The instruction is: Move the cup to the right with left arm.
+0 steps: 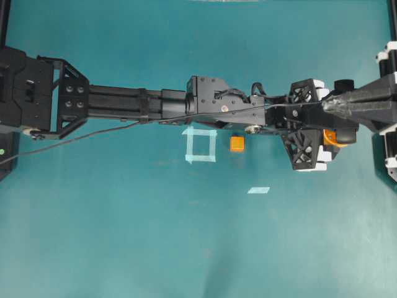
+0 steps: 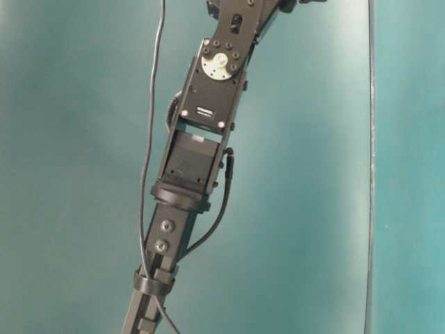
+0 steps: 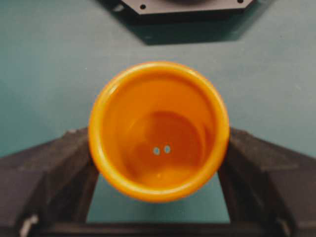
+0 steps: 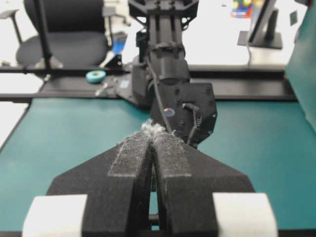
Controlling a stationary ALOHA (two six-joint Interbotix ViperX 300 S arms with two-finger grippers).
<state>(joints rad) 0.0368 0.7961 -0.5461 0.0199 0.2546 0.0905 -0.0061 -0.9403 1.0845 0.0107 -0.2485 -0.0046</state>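
The orange-yellow cup [image 3: 158, 131] sits between the two black fingers [image 3: 59, 168] of my left gripper [image 3: 158, 138], which press on its sides; its mouth faces the camera and it is empty. From overhead, the long left arm [image 1: 155, 102] reaches across the table to the far right. Its gripper [image 1: 333, 129] is shut on the cup [image 1: 331, 138], of which only an orange sliver peeks out. My right gripper [image 1: 324, 105] hangs just above it, pointed jaws pressed together with nothing between them [image 4: 154, 134].
A small orange cube [image 1: 237, 143] lies beside a pale tape square [image 1: 201, 145], and a short tape strip [image 1: 258, 190] lies nearer the front. The right arm's black base [image 3: 182, 7] stands just beyond the cup. The left arm's links [image 2: 201, 139] span the table's middle.
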